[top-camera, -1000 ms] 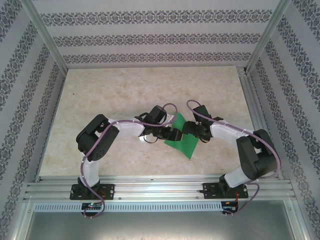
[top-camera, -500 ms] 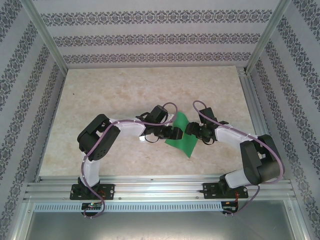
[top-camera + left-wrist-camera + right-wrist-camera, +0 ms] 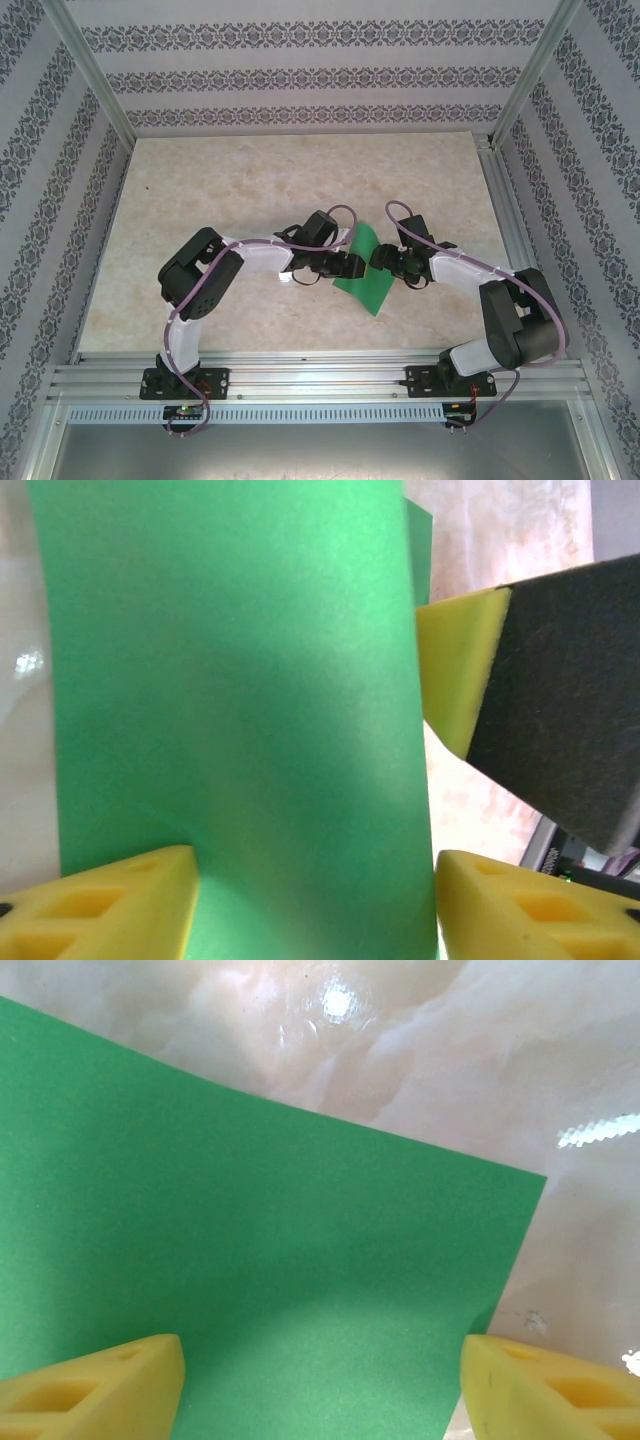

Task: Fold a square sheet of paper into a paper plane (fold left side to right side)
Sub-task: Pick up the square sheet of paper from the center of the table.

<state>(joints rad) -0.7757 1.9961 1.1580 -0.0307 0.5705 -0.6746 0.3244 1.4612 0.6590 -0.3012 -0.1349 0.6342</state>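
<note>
1. The square sheet of paper (image 3: 366, 278) lies mid-table (image 3: 250, 180), between the two grippers, and its surface is bowed.
2. The left gripper (image 3: 316, 880) has its jaws apart, with the green sheet running between them; no pinch is visible.
3. The right gripper (image 3: 322, 1360) has its jaws part shut, with the sheet running between them.
</note>
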